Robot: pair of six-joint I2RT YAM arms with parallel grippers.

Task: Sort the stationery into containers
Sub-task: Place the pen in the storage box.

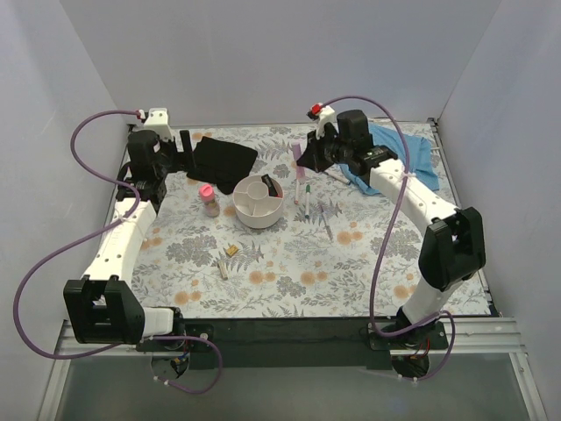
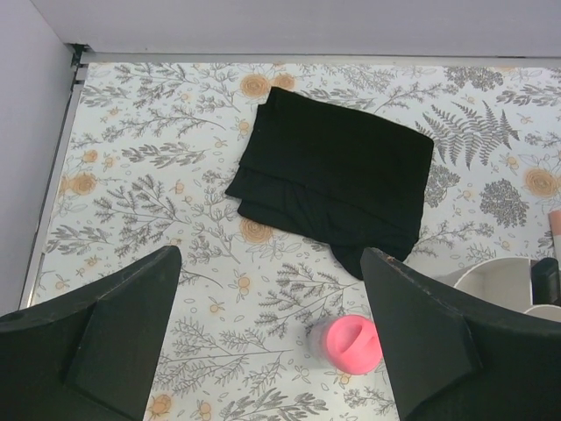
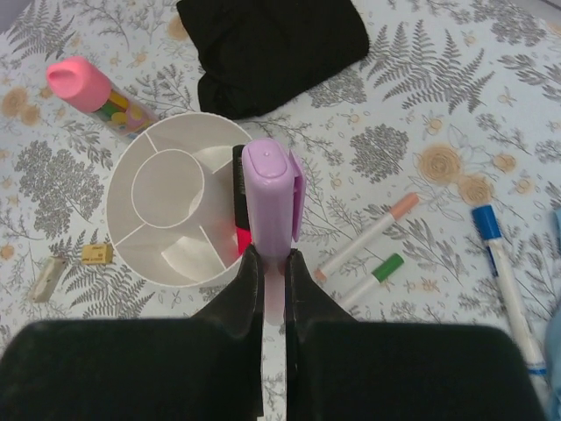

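right gripper point(image 3: 273, 259): my jaws are pinched on the lower end of the lilac tube point(image 3: 272, 189), leaving its capped end free so it can go into a compartment first.
lilac tube: raised off the table, still to the right of the white bowl point(image 3: 112, 209); i judge it is not yet lined up for a drop.
white bowl: compartments around a central cup point(image 3: 166, 187); the black-and-red highlighter point(image 3: 239, 206) already lies in the 3 o'clock compartment.
left gripper point(image 2: 270, 263): my jaws are spread wide and grip nothing, hanging above the pink-capped bottle point(image 2: 353, 344), probably my next pick.
pink-capped bottle: on the table at the bowl's 10 o'clock, unsorted.
pens: orange-capped point(image 3: 368, 232), green-capped point(image 3: 372, 274) and blue-capped point(image 3: 500, 254) lie on the table at the bowl's 3 to 4 o'clock, within my right arm's reach.
tan pieces point(image 3: 96, 254): just beside the bowl at 8 o'clock, unsorted.
black pouch point(image 3: 272, 44): flat at 12 to 1 o'clock; not a container for this job.
risk: the tube may land across the highlighter rather than beside it.
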